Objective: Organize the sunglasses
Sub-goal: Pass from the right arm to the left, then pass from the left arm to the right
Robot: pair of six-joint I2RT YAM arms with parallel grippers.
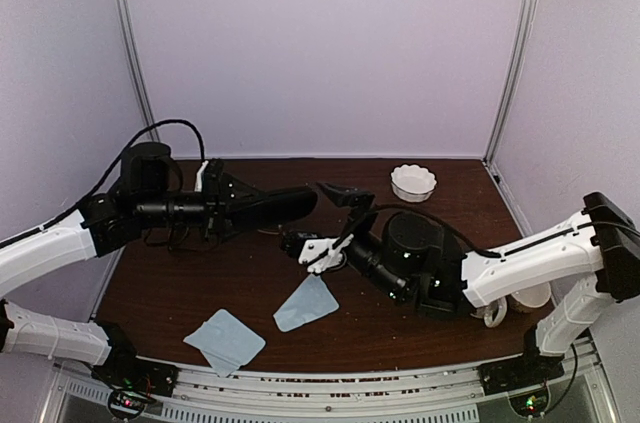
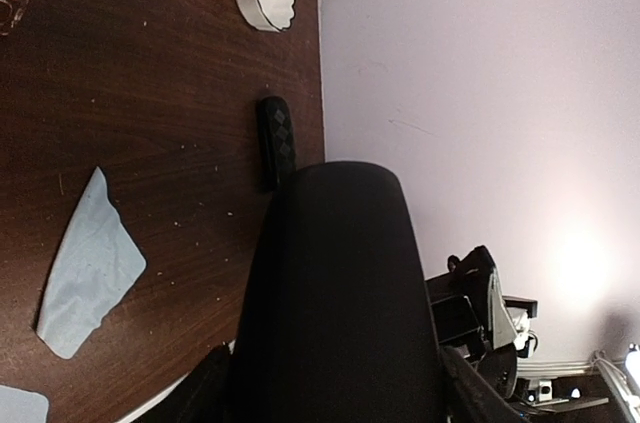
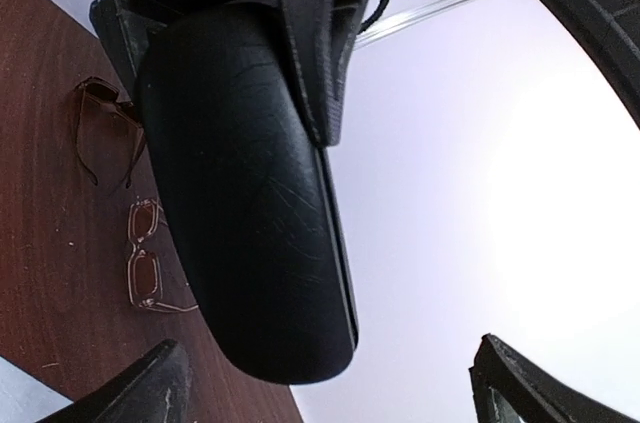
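- Holding black oblong glasses case (image 1: 280, 205) aloft: left tool (image 1: 228, 201) clenched on it, right tool (image 1: 325, 221) released alongside.
- Next, probably: opening it for the dark-framed sunglasses (image 3: 100, 128) and copper-wire sunglasses (image 3: 148, 265) below.

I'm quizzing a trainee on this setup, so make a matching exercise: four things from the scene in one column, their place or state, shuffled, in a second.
1 glasses case
2 white bowl
3 blue cloths
4 right tool

A open, empty
B far side of the table, towards the right
C flat near the front edge
D gripped by the left tool

Pairs: 1-D, 2-B, 3-C, 4-A
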